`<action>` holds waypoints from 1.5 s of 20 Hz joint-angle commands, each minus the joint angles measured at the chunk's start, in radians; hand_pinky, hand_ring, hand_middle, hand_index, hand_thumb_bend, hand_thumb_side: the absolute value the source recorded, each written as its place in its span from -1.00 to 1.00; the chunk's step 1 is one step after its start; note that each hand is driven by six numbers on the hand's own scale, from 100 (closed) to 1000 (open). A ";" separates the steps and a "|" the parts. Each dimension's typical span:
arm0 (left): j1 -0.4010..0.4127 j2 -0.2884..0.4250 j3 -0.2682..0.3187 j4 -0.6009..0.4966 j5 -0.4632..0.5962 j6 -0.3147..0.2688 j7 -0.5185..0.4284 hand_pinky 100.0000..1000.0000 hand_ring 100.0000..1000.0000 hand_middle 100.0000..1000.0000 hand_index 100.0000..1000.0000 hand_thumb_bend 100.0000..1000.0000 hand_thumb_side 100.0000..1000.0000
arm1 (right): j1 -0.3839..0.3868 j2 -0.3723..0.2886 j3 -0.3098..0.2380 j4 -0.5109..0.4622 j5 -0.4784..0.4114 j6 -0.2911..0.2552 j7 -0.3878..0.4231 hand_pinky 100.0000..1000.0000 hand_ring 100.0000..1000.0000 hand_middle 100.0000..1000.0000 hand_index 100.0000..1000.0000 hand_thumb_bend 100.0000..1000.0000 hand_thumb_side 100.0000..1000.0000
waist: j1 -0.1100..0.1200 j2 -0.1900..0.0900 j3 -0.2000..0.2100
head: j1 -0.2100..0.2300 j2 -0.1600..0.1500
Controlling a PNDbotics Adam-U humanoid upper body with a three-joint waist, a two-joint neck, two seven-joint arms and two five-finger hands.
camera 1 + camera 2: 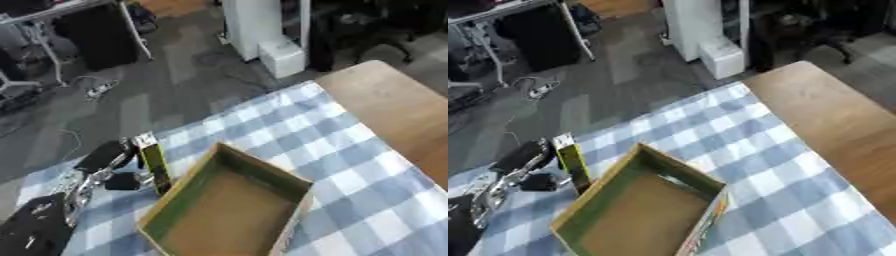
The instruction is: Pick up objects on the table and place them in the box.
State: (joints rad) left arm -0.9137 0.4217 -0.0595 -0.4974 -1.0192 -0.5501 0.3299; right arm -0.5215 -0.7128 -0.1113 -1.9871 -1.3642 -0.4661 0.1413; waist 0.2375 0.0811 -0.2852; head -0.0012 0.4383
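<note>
We see left hand [109, 159] at left, fingers clamped on slim yellow-green carton [153, 162], upright, touching left wall of open cardboard box [179, 190]. Box sits on blue-checked cloth [350, 165] over wooden tabletop [398, 110].

My left arm comes in from the lower left corner, black with silver joints. My left hand [112, 159] has its fingers curled round a slim yellow-green packet [154, 162], held upright.
</note>
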 commanded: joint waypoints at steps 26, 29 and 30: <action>-0.059 0.088 -0.003 -0.074 0.065 -0.051 0.070 -1.00 -1.00 -1.00 -0.78 -0.63 0.75 | 0.031 -0.035 -0.012 -0.013 0.005 -0.025 0.026 -0.23 -0.33 -0.32 0.22 -1.00 1.00 | -0.017 -0.026 0.042 | -0.010 -0.010; -0.069 0.098 -0.017 -0.115 0.092 -0.063 0.055 -1.00 -1.00 -1.00 -0.78 -0.63 0.74 | 0.049 -0.040 -0.016 -0.013 0.008 -0.032 0.026 -0.23 -0.33 -0.32 0.22 -1.00 1.00 | -0.021 -0.035 0.053 | -0.019 -0.013; -0.069 0.103 -0.025 -0.133 0.108 -0.068 0.045 -1.00 -1.00 -1.00 -0.78 -0.62 0.74 | 0.053 -0.042 -0.017 -0.013 0.009 -0.035 0.026 -0.23 -0.33 -0.32 0.22 -1.00 1.00 | -0.022 -0.037 0.056 | -0.022 -0.014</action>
State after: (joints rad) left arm -0.9550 0.4725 -0.0802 -0.5984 -0.9323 -0.6126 0.3812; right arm -0.4609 -0.7235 -0.1175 -1.9871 -1.3603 -0.4951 0.1667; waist 0.2314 0.0589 -0.2309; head -0.0144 0.4375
